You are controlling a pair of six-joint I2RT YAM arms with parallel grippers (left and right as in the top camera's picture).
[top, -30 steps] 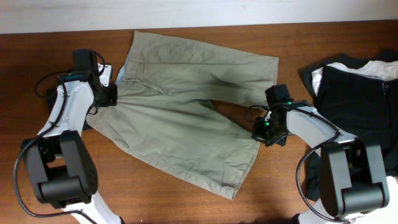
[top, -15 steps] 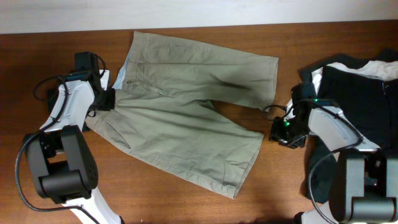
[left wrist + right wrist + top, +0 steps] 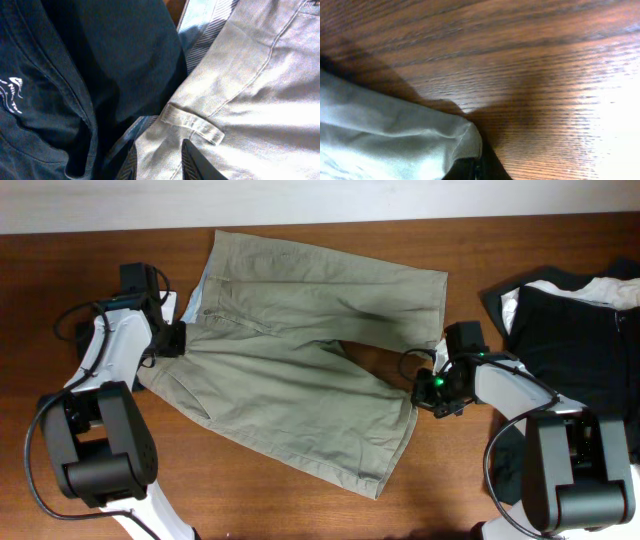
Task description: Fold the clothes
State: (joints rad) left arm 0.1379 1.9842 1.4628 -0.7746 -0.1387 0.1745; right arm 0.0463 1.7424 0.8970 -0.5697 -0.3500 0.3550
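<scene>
Lying flat on the table is one pair of khaki shorts, a matte cotton twill with neat stitched seams; the waistband sits to the left and the two wide legs splay apart toward the right. Up close, one belt loop stands out from the weave, and a pale blue striped lining peeks from inside the band. The left gripper is closing at the waistband, khaki cloth not yet caught between its two dark fingers. The right gripper sits at the soft, rounded hem of the nearer leg; it is clenched. One heap of black and white garments rests at the right edge, well apart from the shorts. The tabletop is reddish-brown wood with fine straight grain and a sheen; a pale strip borders its far side.
</scene>
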